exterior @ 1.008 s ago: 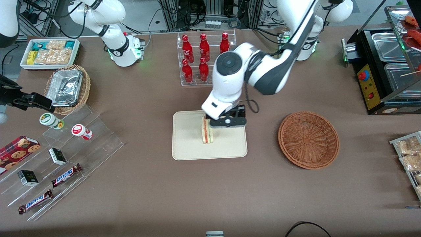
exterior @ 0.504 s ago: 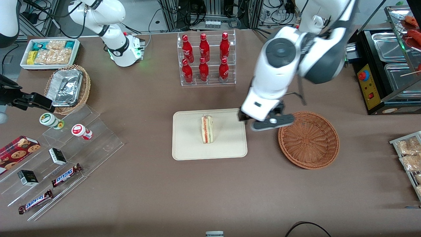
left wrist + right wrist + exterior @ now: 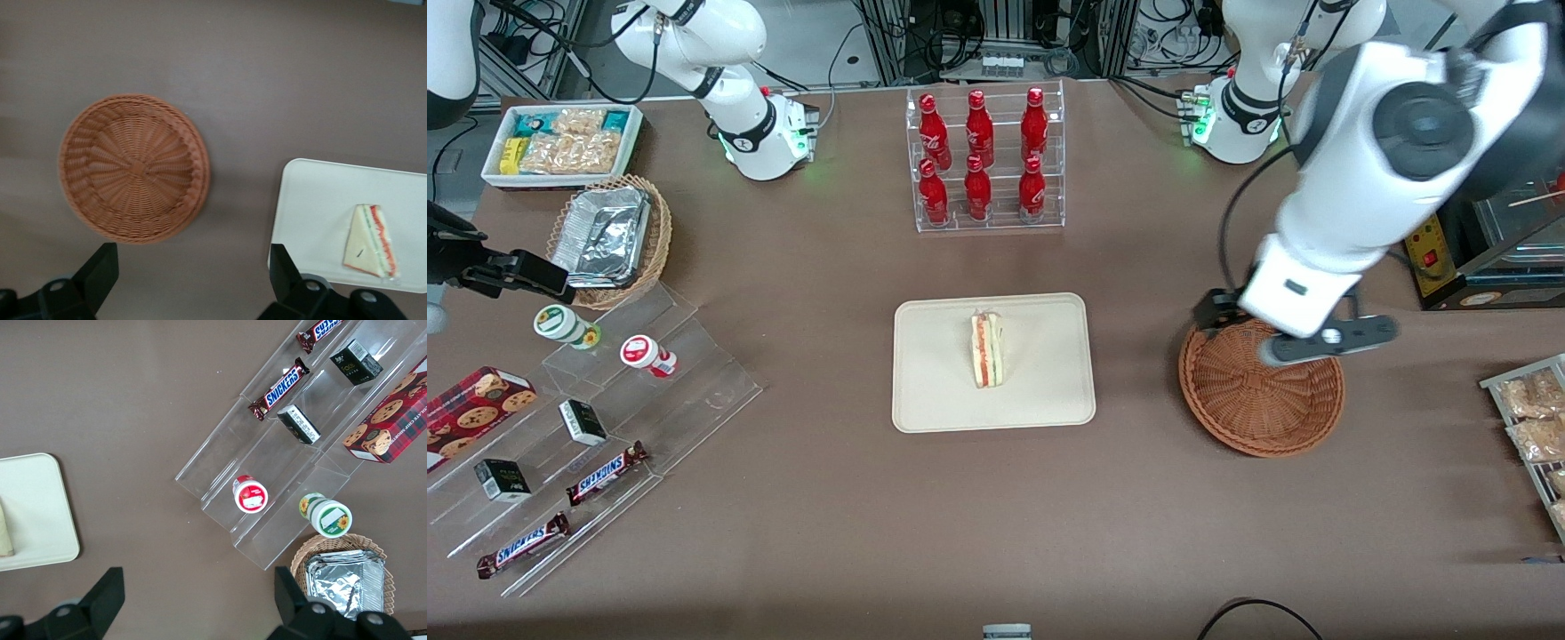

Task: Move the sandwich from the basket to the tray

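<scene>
The sandwich (image 3: 988, 349) (image 3: 371, 241), a pale bread wedge with red, orange and green layers, stands on its edge in the middle of the cream tray (image 3: 934, 391) (image 3: 313, 200). The reddish-brown wicker basket (image 3: 1254, 400) (image 3: 133, 168) sits empty beside the tray, toward the working arm's end of the table. My left gripper (image 3: 1254, 333) (image 3: 193, 257) hovers high over the basket's rim, well away from the sandwich. It is open, its black fingers (image 3: 103, 263) wide apart with only bare table between them.
A clear rack of red bottles (image 3: 983, 160) stands farther from the front camera than the tray. A stepped acrylic shelf with snack bars (image 3: 605, 400) and a lighter basket with a foil container (image 3: 609, 236) lie toward the parked arm's end. A black food warmer (image 3: 1476, 196) stands near the basket.
One second ago my gripper was at the sandwich on the tray. It has risen and swung sideways to above the basket. The sandwich stays on the tray.
</scene>
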Action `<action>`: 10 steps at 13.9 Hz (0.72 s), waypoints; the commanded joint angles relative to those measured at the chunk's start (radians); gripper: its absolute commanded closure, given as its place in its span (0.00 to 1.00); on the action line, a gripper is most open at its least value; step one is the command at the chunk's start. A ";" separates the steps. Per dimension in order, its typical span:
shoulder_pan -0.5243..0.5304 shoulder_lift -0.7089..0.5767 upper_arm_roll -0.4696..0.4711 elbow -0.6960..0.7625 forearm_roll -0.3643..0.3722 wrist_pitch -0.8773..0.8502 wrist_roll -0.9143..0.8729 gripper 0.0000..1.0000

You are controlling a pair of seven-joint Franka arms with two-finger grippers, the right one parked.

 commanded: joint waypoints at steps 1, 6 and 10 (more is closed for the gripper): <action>0.065 -0.062 -0.012 -0.029 -0.017 -0.051 0.096 0.00; 0.212 -0.135 -0.010 -0.038 -0.052 -0.135 0.302 0.00; 0.278 -0.194 -0.012 -0.093 -0.052 -0.152 0.365 0.00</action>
